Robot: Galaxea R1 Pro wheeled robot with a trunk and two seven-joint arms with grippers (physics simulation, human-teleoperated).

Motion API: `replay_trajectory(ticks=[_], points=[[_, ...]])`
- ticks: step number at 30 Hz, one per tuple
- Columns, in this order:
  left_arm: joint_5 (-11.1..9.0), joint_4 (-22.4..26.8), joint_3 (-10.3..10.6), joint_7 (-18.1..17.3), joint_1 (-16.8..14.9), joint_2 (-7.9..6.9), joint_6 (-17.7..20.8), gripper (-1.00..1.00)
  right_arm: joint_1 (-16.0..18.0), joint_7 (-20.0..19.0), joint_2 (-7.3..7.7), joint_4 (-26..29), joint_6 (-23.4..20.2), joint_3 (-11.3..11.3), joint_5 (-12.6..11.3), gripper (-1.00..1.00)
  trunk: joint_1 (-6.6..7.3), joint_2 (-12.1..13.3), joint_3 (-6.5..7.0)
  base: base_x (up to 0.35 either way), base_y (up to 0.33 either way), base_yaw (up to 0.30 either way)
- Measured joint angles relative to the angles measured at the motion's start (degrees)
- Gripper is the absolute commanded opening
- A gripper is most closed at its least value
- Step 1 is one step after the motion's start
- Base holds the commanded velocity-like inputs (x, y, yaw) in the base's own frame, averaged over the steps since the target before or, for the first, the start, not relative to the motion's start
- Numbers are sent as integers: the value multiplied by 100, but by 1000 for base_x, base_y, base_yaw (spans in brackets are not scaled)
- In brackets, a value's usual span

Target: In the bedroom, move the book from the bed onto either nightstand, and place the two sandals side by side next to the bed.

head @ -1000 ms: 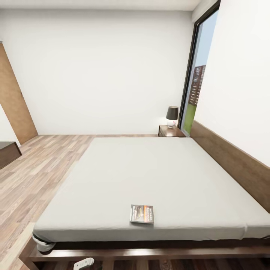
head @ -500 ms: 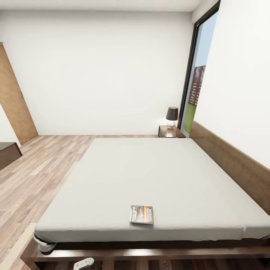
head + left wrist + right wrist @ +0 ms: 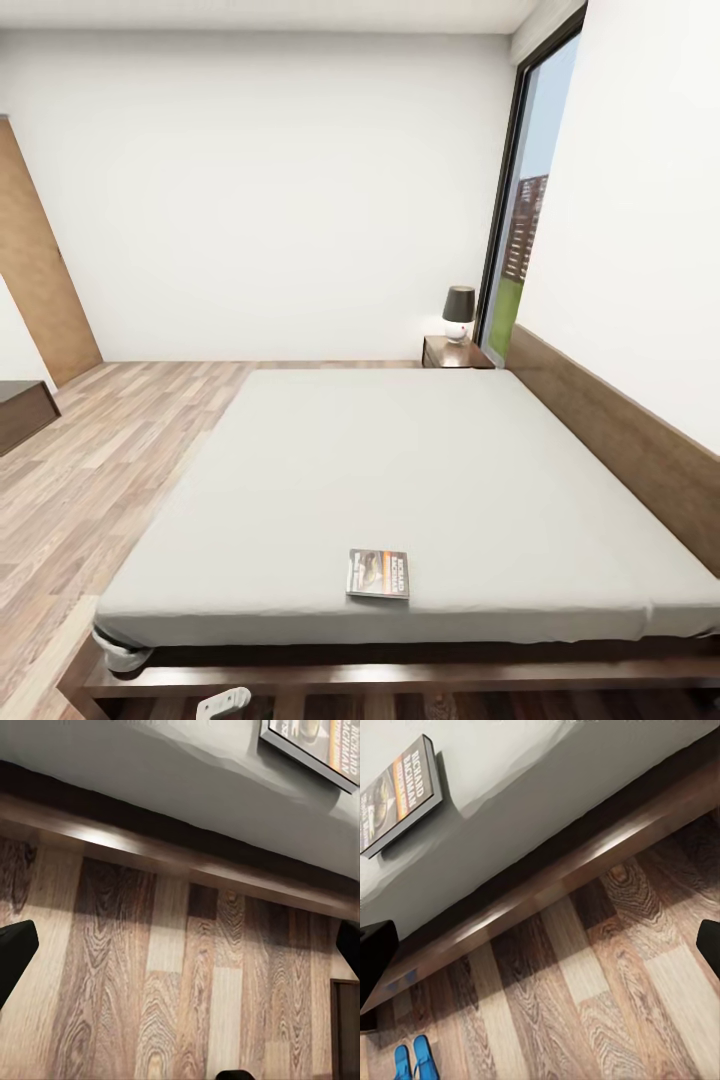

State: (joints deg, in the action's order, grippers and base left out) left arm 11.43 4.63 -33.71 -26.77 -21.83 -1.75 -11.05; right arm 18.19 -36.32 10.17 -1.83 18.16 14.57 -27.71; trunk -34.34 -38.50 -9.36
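White-walled bedroom [image 3: 260, 180] with wood-plank floor [image 3: 90, 470] and a tall black-framed window [image 3: 520, 200] beyond the bed's far corner. Large low bed [image 3: 400, 470], grey mattress on a dark brown frame, headboard [image 3: 620, 440] running along its right side in the head view. Dark nightstand [image 3: 455, 352] just past the bed's far end beside the window, carrying a small lamp [image 3: 459, 310] with a dark shade. Brown door [image 3: 35, 270] well off to the bed's left, low dark furniture [image 3: 22, 412] near it.

Book [image 3: 378, 573] flat on the mattress, close to the bed's near edge; same book [image 3: 315, 746] [image 3: 397, 795] above the frame rail in both wrist views. Two sandals [image 3: 414, 1061], bright blue, side by side on the floor just off the bed's frame.

Left end effector [image 3: 180, 960] spread wide over bare floor beside the bed, holding nothing. Right end effector [image 3: 540, 952] likewise spread wide, holding nothing, above the floor by the frame.
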Motion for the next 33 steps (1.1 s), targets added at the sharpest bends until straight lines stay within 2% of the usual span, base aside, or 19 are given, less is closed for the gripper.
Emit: replay_trajectory(ticks=[33], points=[[0,0,0,0,1,0,0,100,-1,0,1,0,0,-3,0,100,727,1328,596,0,0,0]])
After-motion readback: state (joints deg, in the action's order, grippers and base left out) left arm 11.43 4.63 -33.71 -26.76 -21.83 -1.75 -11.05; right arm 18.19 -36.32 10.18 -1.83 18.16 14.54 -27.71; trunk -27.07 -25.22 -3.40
